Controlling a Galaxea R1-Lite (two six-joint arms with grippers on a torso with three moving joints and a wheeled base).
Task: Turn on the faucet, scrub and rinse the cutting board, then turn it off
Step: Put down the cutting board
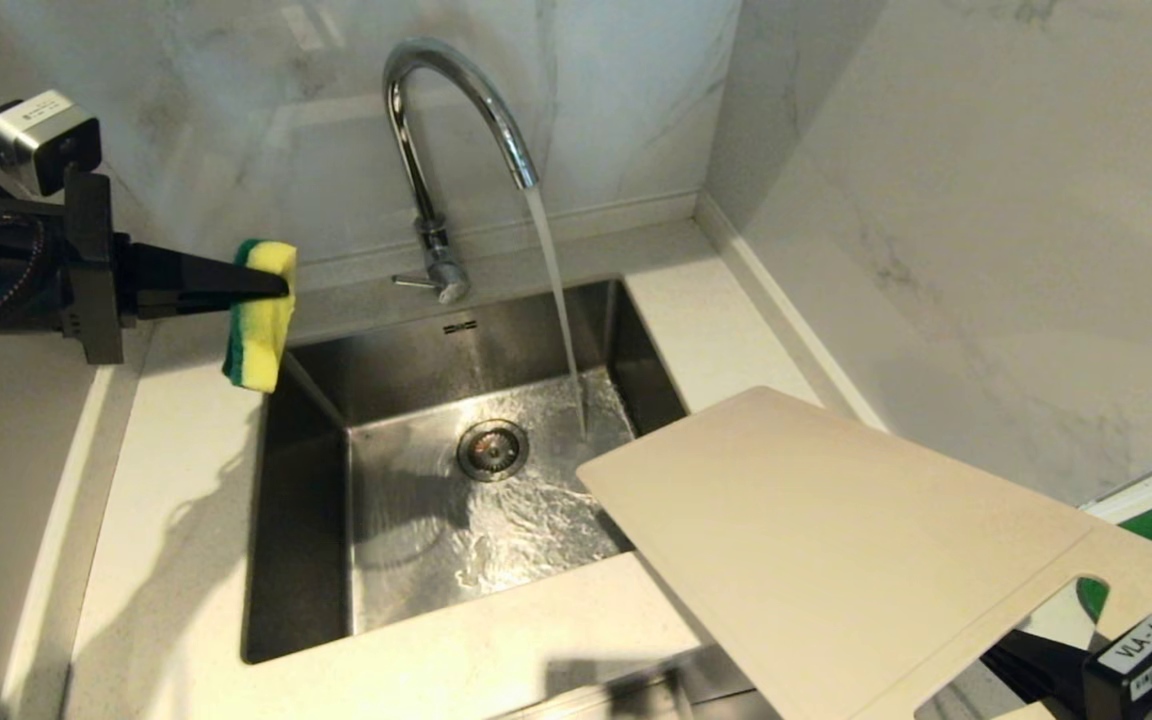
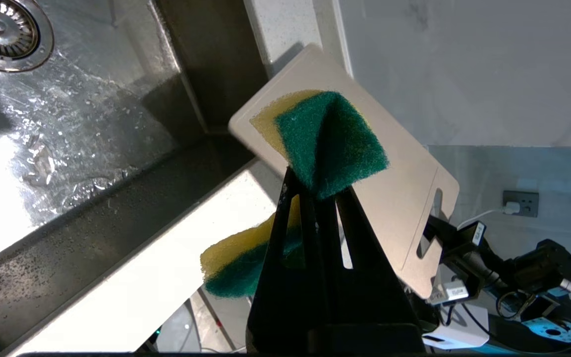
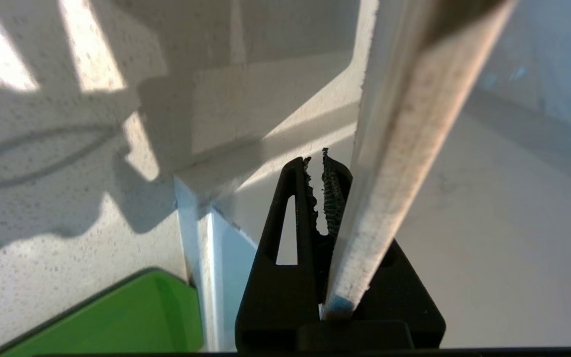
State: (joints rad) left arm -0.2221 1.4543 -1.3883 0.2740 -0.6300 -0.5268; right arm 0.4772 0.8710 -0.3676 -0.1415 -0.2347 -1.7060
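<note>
The right gripper (image 3: pixel 321 163) is clamped on the handle end of the cutting board (image 1: pixel 836 540), its fingers pressed against the thin edge near the oblong slot; the green mat (image 3: pixel 117 317) lies beneath and just beside it on the counter (image 1: pixel 186 480). From that grip the board extends tilted, its far rounded corner reaching over the near right corner of the sink (image 1: pixel 306 520). Beyond the board's far end, water falls from the faucet (image 1: pixel 436 150) and spreads around the drain (image 1: pixel 492 449). Well apart on the far side of the basin, the left gripper (image 1: pixel 271 285) pinches a yellow-and-green sponge (image 1: pixel 258 315) above the sink's left rim.
</note>
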